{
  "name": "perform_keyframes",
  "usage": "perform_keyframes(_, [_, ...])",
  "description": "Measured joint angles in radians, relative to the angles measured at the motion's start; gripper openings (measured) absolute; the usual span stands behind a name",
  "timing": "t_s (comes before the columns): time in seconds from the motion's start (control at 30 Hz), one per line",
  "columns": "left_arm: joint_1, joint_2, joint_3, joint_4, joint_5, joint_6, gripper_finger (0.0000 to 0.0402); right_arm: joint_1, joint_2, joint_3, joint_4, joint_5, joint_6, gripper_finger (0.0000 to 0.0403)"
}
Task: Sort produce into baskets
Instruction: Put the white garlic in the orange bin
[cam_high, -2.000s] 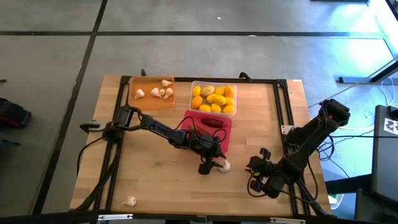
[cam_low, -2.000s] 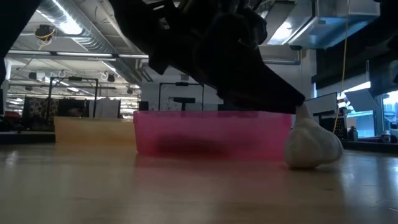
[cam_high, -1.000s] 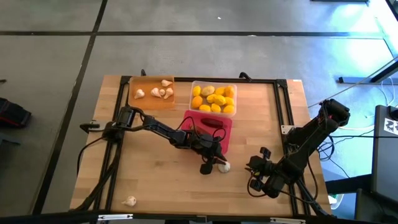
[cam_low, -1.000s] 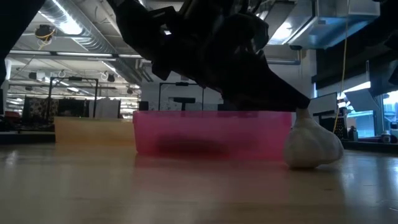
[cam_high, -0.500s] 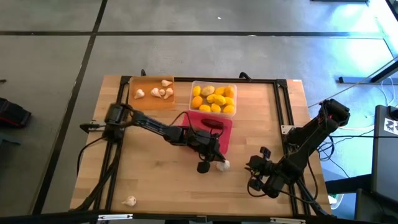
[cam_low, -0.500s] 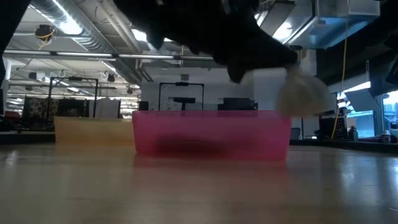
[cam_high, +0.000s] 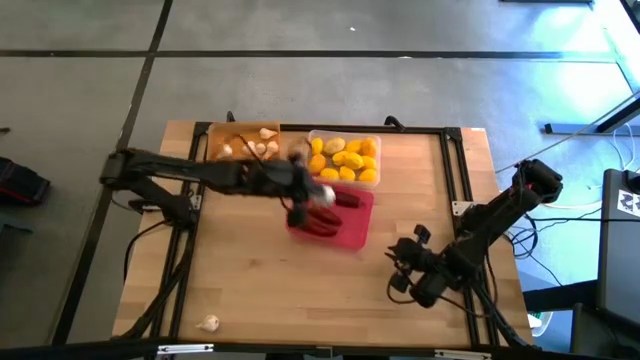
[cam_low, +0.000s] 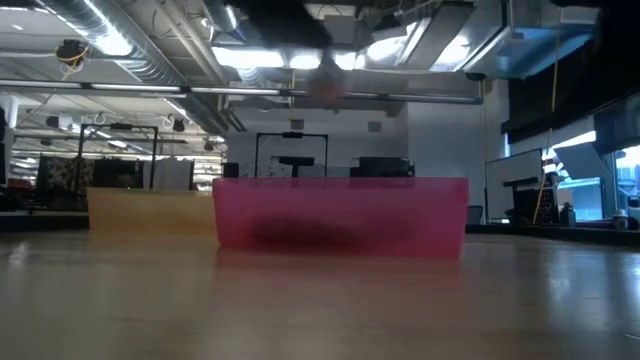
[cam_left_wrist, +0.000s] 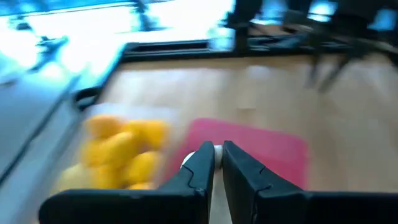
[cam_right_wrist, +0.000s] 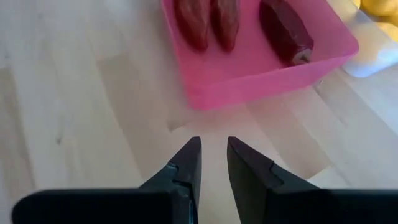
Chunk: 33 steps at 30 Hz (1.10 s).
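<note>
My left gripper (cam_high: 312, 196) hangs over the far left part of the pink-red basket (cam_high: 355, 228), shut on a white garlic bulb (cam_high: 322, 193). Dark red chili peppers (cam_right_wrist: 211, 22) lie in that basket. Behind it, the orange basket (cam_high: 222, 133) holds several garlic bulbs (cam_high: 258, 148), and the clear basket (cam_high: 312, 136) holds yellow lemons (cam_high: 345, 160). Another garlic bulb (cam_high: 208, 323) lies on the table at the near left corner. My right gripper (cam_high: 403, 276) is low over the table, to the near right of the pink-red basket. Its fingers (cam_right_wrist: 186, 163) stand slightly open with nothing between them. My left gripper pinches the garlic bulb (cam_left_wrist: 217, 148) between its two fingers; white shows between and beside the fingertips. The fingers come from the table's left, slanting downward. The bulb is lifted clear, high above the pink-red basket.
Black frame rails (cam_high: 455, 190) run along the table's right and far sides. Bare wood (cam_high: 260, 280) lies between the pink-red basket and the near edge. In the low view the pink-red basket's wall (cam_low: 340, 212) stands across the middle.
My left gripper has lifted the garlic bulb off the table beside the pink-red basket's near right corner. It has carried the bulb up and toward the far left, over the basket. My right gripper has swung a little toward the table's left.
</note>
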Motion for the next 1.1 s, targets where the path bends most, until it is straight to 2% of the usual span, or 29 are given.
perform_keyframes(0.27, [0.224,-0.257,-0.098,-0.102,-0.121,-0.021,0.0026,-0.103,0.035,0.0,0.004,-0.025,-0.023,0.0073])
perform_keyframes(0.47, [0.406,-0.352,-0.186,-0.145,-0.194,-0.02,0.0026,-0.168,0.069,0.0,0.003,-0.025,-0.023,0.0073])
perform_keyframes(0.6, [0.523,-0.368,-0.28,-0.122,-0.204,-0.023,0.0026,-0.22,0.091,0.0,0.004,-0.011,-0.049,0.0073])
perform_keyframes(0.8, [0.68,-0.351,-0.4,-0.025,-0.265,-0.001,0.0027,-0.345,0.118,0.0,0.011,-0.016,-0.22,0.0073])
perform_keyframes(0.9, [0.745,-0.35,-0.42,0.002,-0.31,0.029,0.0027,-0.4,0.121,0.0,0.011,-0.025,-0.304,0.0073])
perform_keyframes(1.1, [0.823,-0.348,-0.422,-0.011,-0.317,0.012,0.0027,-0.476,0.121,0.0,0.042,-0.024,-0.394,0.0073])
